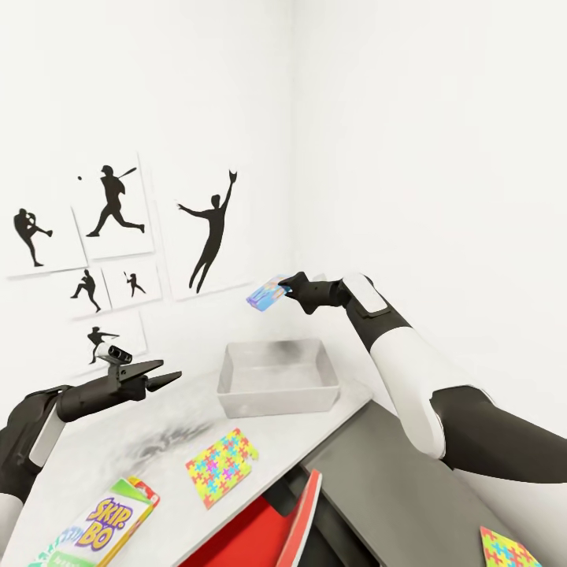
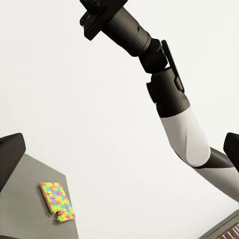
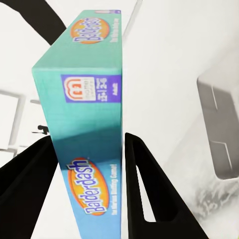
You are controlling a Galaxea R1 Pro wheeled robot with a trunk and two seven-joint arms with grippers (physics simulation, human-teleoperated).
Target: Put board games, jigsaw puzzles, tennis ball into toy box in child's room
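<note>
Right tool [image 1: 288,290]: raised above and beyond the far rim of the toy box [image 1: 277,379], fingers [image 3: 149,189] clamped on the Balderdash board game [image 3: 89,114], a teal carton held clear of the desk [image 1: 110,449] with the wall of baseball silhouettes [image 1: 118,236] behind it. Toy box: grey, open-topped, near the desk's far right corner, nothing visible inside. Left tool [image 1: 161,376]: hovering over the desk's left part, well left of the box, holding nothing; its fingers are apart. Jigsaw puzzle [image 1: 222,466]: flat on the desk near the right edge, nearer than the box. Skip-Bo board game [image 1: 106,524]: at the near left of the desk. Second jigsaw puzzle [image 1: 508,549]: on a grey surface at the near right, off the desk. Red board [image 1: 303,516]: leaning below the desk's right edge.
</note>
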